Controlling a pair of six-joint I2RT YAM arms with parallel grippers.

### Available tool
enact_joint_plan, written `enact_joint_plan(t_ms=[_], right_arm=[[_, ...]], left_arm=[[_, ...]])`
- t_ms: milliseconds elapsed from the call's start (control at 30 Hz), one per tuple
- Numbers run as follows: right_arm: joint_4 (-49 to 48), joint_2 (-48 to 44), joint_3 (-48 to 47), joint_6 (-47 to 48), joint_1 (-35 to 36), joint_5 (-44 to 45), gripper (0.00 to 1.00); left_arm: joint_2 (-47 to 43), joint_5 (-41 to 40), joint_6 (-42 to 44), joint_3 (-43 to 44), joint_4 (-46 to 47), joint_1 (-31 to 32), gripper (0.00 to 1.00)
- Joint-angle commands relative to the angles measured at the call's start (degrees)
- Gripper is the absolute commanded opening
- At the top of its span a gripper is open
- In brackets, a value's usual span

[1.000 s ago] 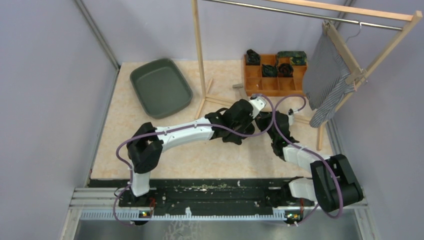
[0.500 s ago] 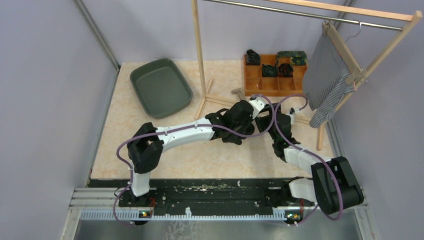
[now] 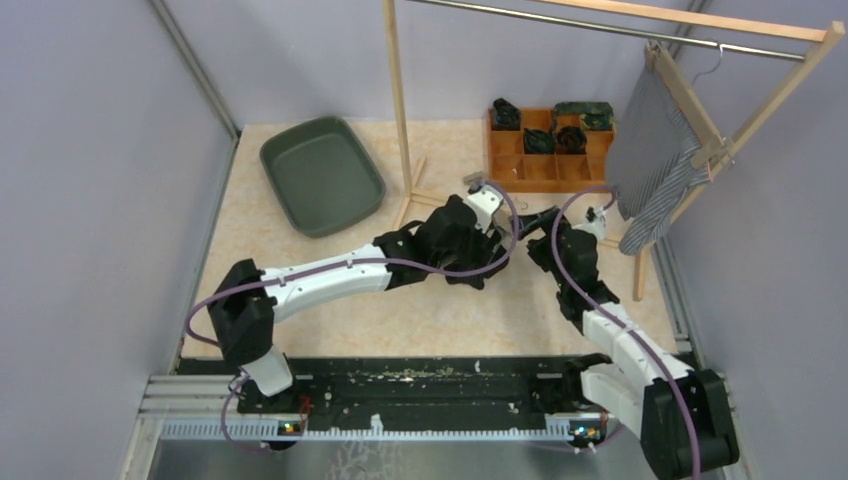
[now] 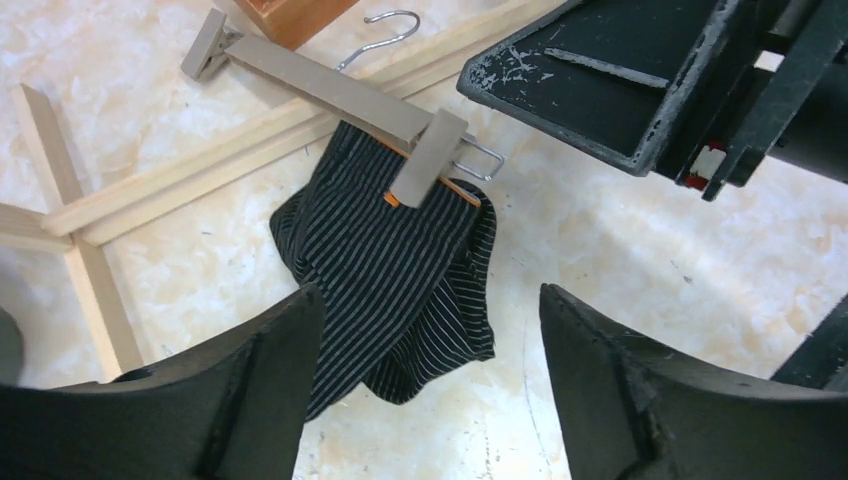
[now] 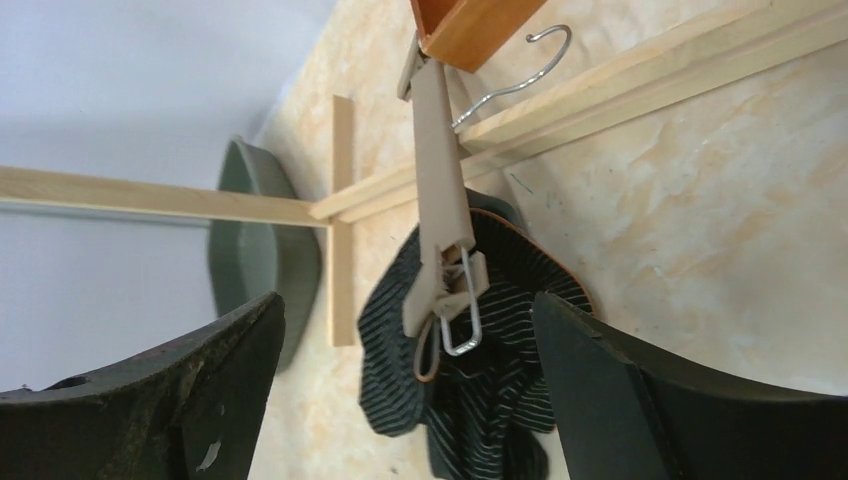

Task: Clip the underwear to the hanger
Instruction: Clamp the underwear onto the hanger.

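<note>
Lying on the table (image 4: 650,270), the striped underwear (image 4: 400,280) is bunched in a heap. One clip (image 4: 425,160) of the hanger (image 4: 320,85) bites its top edge. The other clip (image 4: 205,58), at the far end by the orange box (image 4: 300,12), has nothing in it. The left gripper (image 4: 430,340) and the right gripper (image 5: 407,310) hang just above, both wide open, holding nothing. I think the second clip is the next job. To do it well, pull the loose top corner flat along the bar first. Then squeeze that clip open and slide the edge right in.
</note>
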State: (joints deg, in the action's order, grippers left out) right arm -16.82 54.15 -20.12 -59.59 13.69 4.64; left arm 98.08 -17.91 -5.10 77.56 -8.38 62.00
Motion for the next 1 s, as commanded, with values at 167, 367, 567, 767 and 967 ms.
enact_joint_plan(t_ms=[167, 367, 567, 767, 967], right_arm=[[3.32, 9.58, -10.00, 14.03, -0.98, -7.77, 0.93], [0.26, 15.51, -11.74, 12.71, -2.31, -14.57, 0.93], [-2.07, 18.86, -11.94, 11.69, -2.30, -15.97, 0.87], [-5.82, 21.28, -12.06, 9.75, -2.27, -16.22, 0.67], [-9.80, 25.16, -12.86, 7.73, -2.27, -17.59, 0.62]], left_arm=[[0.87, 2.15, -7.78, -5.64, 5.64, -3.26, 0.84], [-2.19, 1.41, -11.65, -9.19, 8.86, -6.43, 0.85], [-7.32, 5.65, -14.00, -15.10, 13.80, -10.73, 0.84], [-8.21, 4.80, -14.00, -16.23, 13.48, -11.20, 0.84], [-8.84, 5.30, -14.14, -17.49, 13.49, -11.70, 0.84]])
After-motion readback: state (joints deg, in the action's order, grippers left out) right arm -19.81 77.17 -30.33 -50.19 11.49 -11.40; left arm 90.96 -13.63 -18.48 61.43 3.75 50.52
